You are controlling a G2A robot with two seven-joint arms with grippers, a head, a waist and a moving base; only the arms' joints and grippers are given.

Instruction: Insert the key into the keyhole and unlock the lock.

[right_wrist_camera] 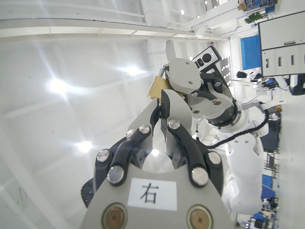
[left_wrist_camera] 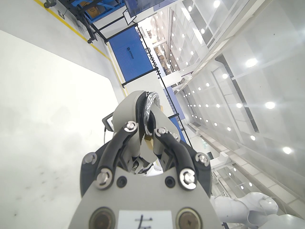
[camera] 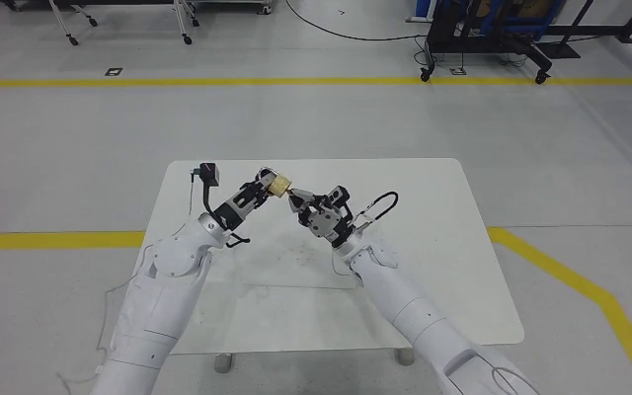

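Top: boxy brass lock (camera: 282,184) held above the middle of the white table (camera: 444,257), clamped in left gripper (camera: 273,185), right gripper (camera: 295,200) just beside it; left wrist: fingers (left_wrist_camera: 124,113) hide all but a brass sliver and braided steel loop (left_wrist_camera: 150,100); right wrist: ribbed pads (right_wrist_camera: 165,106) pressed together, whatever they pinch hidden.
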